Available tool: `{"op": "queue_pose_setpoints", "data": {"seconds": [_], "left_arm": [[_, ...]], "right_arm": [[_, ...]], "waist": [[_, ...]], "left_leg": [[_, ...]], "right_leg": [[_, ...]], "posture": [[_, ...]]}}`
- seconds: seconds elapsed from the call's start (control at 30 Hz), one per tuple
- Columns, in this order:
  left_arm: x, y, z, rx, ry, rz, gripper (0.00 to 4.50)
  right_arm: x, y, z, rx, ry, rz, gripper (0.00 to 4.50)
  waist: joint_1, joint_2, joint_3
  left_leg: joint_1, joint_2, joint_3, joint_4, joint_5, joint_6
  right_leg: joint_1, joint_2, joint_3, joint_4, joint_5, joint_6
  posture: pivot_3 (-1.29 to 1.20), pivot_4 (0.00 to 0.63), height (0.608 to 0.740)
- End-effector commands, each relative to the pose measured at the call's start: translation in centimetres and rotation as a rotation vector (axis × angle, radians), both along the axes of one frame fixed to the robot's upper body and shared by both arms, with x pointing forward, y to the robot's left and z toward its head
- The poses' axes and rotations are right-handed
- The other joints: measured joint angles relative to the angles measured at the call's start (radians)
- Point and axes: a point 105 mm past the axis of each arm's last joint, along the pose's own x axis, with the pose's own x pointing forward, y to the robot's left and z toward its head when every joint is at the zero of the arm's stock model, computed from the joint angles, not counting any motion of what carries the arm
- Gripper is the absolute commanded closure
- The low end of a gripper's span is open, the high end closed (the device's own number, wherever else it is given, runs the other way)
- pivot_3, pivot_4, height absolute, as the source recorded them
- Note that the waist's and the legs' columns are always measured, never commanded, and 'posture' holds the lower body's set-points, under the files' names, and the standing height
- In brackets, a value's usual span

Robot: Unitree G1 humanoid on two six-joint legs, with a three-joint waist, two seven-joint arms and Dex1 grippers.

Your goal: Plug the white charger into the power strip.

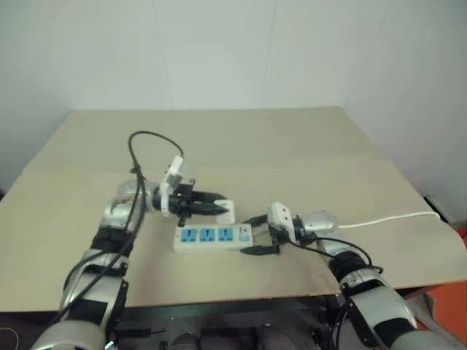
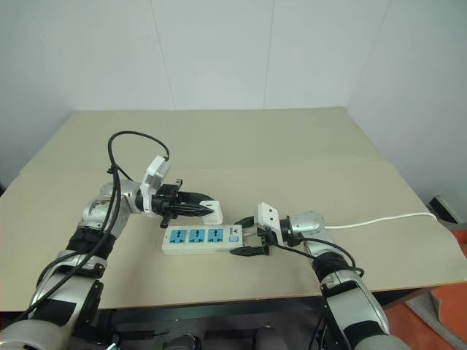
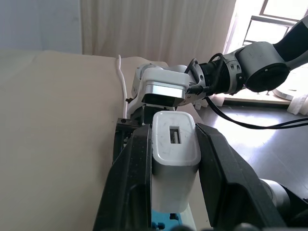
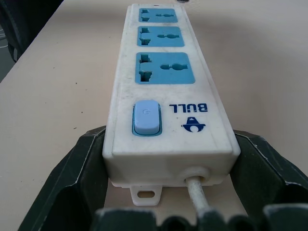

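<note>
On table (image 2: pixel 306 146), power strip (image 2: pixel 202 238) lengthwise left-right, sockets up.

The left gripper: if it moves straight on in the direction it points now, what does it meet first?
Probably the right gripper, which holds the power strip's switch end; the left gripper with the white charger points at it, though depth is unclear.
</note>
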Motion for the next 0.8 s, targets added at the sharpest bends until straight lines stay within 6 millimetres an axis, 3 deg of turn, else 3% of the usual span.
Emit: {"op": "queue_pose_setpoints", "data": {"seconds": [0.03,0.2,0.8], "left_arm": [[-0.2,0.2,0.1,0.011,-0.007,-0.011,3.5],[-0.5,0.4,-1.1,0.084,0.005,-0.022,3.5],[-0.4,-0.2,-2.1,0.086,0.041,-0.029,3.5]], "right_arm": [[0.0,-0.8,-1.8,-0.08,0.036,-0.035,1.06],[0.0,-0.9,-1.9,-0.087,0.034,-0.037,1.06],[-0.3,-0.6,-2.3,-0.093,0.033,-0.026,1.06]], "waist": [[0.0,0.0,0.0],[0.0,0.0,0.0],[0.0,0.0,0.0]], "left_leg": [[0.0,0.0,0.0,0.0,0.0,0.0],[0.0,0.0,0.0,0.0,0.0,0.0],[0.0,0.0,0.0,-0.001,0.0,0.0]], "right_leg": [[0.0,0.0,0.0,0.0,0.0,0.0],[0.0,0.0,0.0,0.0,0.0,0.0],[0.0,0.0,0.0,-0.001,0.0,0.0]], "posture": [[0.0,0.15,0.74],[0.0,0.15,0.74],[0.0,0.15,0.74]]}}
